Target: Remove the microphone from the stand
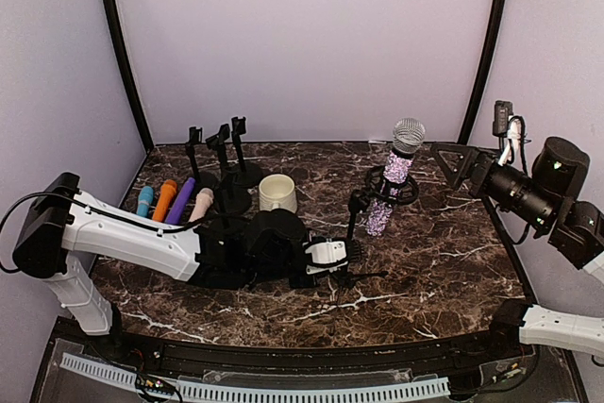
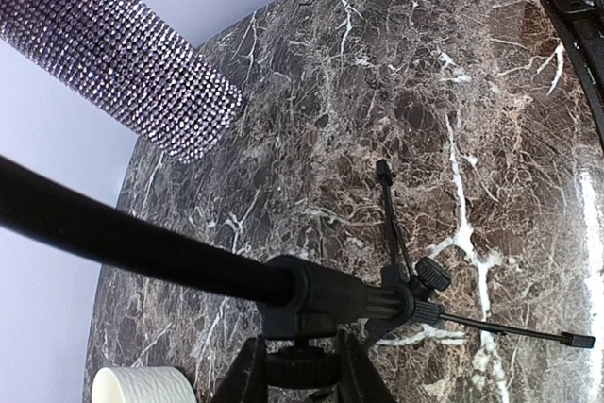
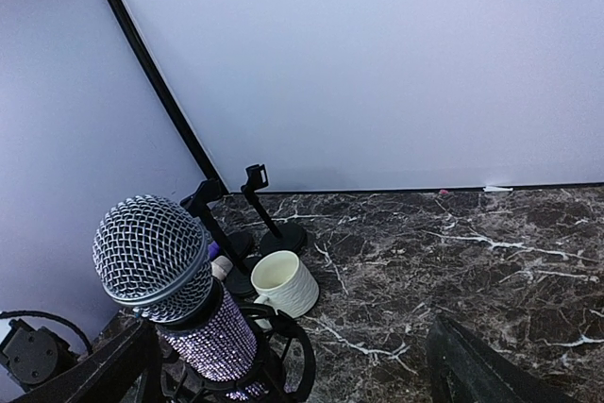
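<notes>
The glittery purple microphone (image 1: 396, 172) leans in the tripod stand (image 1: 355, 224) mid-table (image 1: 453, 252), left fingers (image 2: 247, 375) clenched on the stand's lower pole, right fingers (image 3: 477, 365) released near its head, with a cream mug (image 1: 277, 193), spare stands (image 1: 226, 153) and coloured microphones (image 1: 170, 200) leftward.

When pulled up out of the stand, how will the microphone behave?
The microphone is probably stiff and top-heavy, given its metal mesh head. Its studded body should give grip, not slip. The thin-legged stand might lift with it, but the left gripper clamps its base.
</notes>
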`<action>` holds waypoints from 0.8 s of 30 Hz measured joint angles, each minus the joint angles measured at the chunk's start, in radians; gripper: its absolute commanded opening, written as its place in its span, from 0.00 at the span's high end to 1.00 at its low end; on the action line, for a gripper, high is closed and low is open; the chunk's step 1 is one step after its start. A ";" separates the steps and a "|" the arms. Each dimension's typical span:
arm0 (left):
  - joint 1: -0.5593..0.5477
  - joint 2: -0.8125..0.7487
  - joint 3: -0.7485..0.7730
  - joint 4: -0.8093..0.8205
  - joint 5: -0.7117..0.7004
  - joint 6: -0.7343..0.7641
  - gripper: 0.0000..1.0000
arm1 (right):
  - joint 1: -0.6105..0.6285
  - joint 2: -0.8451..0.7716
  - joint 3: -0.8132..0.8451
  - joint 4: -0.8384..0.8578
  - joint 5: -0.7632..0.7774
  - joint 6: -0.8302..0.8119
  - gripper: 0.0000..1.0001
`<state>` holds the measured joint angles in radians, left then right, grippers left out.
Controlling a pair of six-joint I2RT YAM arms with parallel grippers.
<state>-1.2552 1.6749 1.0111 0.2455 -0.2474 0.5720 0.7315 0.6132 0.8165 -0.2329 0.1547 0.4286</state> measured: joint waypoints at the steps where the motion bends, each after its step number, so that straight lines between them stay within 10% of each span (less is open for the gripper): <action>1: 0.000 0.000 0.000 -0.001 0.001 -0.006 0.83 | 0.000 0.000 0.000 0.000 0.000 0.000 0.01; 13: 0.035 -0.004 0.000 -0.020 0.143 -0.229 0.87 | 0.000 0.009 -0.004 0.000 0.000 0.000 0.02; 24: 0.181 0.011 -0.013 0.015 0.587 -0.579 0.82 | 0.000 0.042 -0.004 0.002 -0.005 0.000 0.01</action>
<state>-1.0740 1.6863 0.9985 0.2604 0.3401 -0.0074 0.7315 0.6548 0.8127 -0.2310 0.1497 0.4290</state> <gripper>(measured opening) 0.237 0.986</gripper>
